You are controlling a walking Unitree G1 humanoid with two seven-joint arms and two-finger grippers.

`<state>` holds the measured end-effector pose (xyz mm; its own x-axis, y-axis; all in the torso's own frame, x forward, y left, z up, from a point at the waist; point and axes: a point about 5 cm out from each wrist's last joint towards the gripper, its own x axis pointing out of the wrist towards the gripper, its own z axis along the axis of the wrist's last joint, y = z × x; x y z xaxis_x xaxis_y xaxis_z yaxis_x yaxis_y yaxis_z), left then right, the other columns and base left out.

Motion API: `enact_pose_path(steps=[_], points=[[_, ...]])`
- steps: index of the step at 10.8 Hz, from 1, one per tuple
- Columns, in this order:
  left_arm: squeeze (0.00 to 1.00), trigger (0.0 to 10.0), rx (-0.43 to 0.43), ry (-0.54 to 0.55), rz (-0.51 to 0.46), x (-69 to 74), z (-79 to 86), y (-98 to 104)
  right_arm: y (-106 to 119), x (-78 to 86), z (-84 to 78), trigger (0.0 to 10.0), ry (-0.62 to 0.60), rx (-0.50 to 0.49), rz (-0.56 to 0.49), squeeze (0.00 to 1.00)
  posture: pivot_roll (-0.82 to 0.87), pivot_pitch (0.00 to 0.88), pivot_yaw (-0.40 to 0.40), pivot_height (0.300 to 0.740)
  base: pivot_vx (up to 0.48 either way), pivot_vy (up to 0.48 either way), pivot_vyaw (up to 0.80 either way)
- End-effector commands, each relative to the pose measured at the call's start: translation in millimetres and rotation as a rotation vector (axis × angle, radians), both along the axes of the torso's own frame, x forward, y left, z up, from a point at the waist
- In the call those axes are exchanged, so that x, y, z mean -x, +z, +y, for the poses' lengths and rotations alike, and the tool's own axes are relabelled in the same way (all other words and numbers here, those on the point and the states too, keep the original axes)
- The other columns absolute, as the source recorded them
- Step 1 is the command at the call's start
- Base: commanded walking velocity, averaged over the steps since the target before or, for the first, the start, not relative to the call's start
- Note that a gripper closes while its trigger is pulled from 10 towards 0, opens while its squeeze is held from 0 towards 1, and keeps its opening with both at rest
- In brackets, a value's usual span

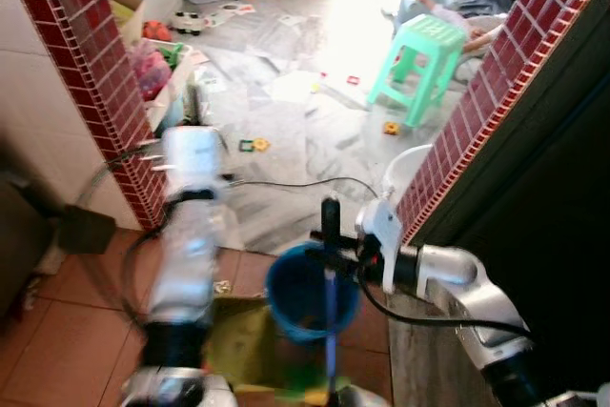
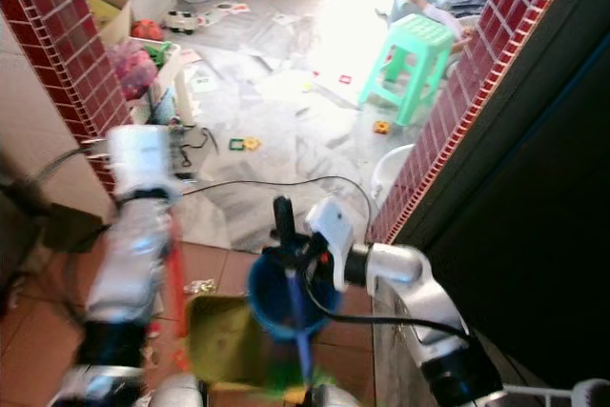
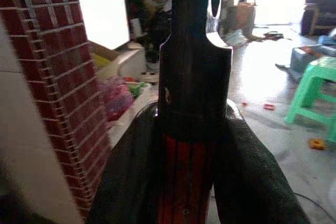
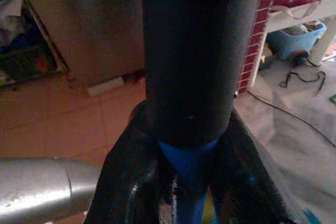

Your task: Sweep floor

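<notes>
Toy-strewn marble floor (image 1: 286, 140); right end effector (image 4: 181, 182) clamped on blue handle (image 4: 186, 163), left end effector (image 3: 191, 182) on red-black handle (image 3: 186, 177).

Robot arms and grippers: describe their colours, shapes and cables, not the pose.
Both arms are silver, rounded metal segments joined by black bands. The left arm is blurred. The right arm carries a white bracket near the wrist, a small red mark, and a black cable looping beneath it. Each gripper has long black fingers, thick and matte close up.
</notes>
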<state>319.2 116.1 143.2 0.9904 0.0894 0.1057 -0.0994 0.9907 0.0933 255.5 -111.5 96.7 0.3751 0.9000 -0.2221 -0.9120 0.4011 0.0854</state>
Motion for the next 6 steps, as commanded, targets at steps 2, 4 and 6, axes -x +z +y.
enact_pose_path(steps=[2,4,6], points=[[0.0,10.0,0.053,-0.07,-0.057,-7.5,-25.6,12,13,-6.4,0.1,10.0,-0.04,-0.057,-0.056,0.0,-0.02,0.016,-0.064,0.74,0.0,0.0,0.0],[0.0,10.0,0.018,-0.073,-0.102,-8.1,-19.7,19,25,-21.9,2.4,10.0,-0.195,-0.081,-0.193,0.0,-0.02,0.016,-0.061,0.74,0.0,0.0,0.0],[0.0,10.0,-0.013,0.015,-0.147,-1.1,15.1,29,30,-25.1,-1.8,10.0,-0.249,-0.071,-0.263,0.0,-0.01,0.022,-0.056,0.74,0.0,0.0,0.0]])
